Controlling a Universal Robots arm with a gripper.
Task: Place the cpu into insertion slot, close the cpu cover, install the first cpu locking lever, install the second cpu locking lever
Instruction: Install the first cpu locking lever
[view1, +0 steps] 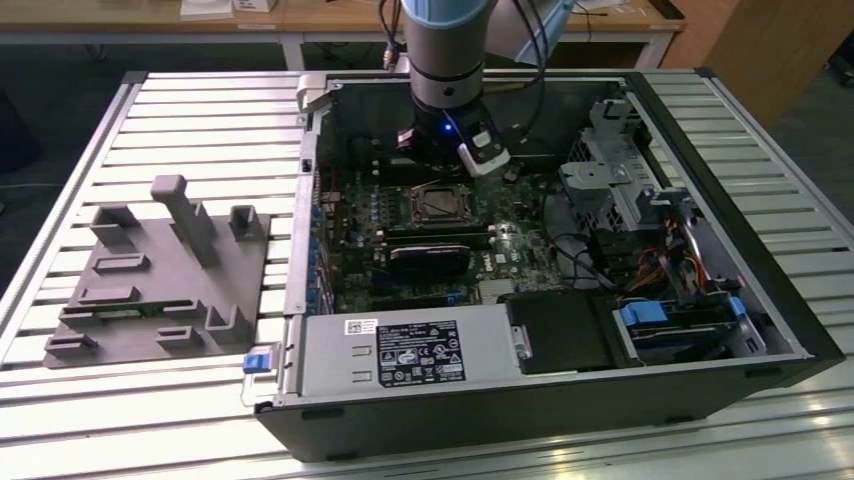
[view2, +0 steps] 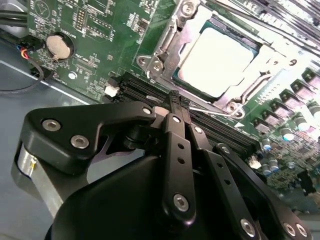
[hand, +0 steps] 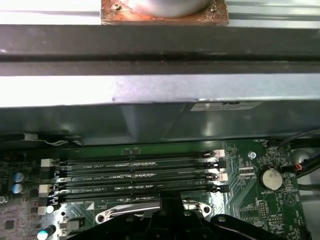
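Observation:
The cpu (view2: 217, 62), a pale silver square, lies in the insertion slot (view1: 434, 205) on the green motherboard. The cpu cover (view2: 167, 45), a silver metal frame, lies flat around its edges. A thin silver locking lever (view2: 212, 111) runs along the socket's side nearest the memory slots. My gripper (view2: 175, 100) is shut, its black fingers pressed together with the tips just beside the end of that lever, over the memory slots. In the exterior view the gripper (view1: 441, 160) hangs inside the open computer case, just behind the socket. Its fingertips (hand: 170, 200) also show in the first wrist view.
Several long black memory slots (hand: 135, 175) lie between the gripper and the case wall (hand: 150, 120). A coin battery (view2: 57, 46) sits on the board nearby. A black card (view1: 427, 262), drive bays (view1: 674, 325) and cables fill the case. A grey fixture (view1: 160, 280) stands at the exterior view's left.

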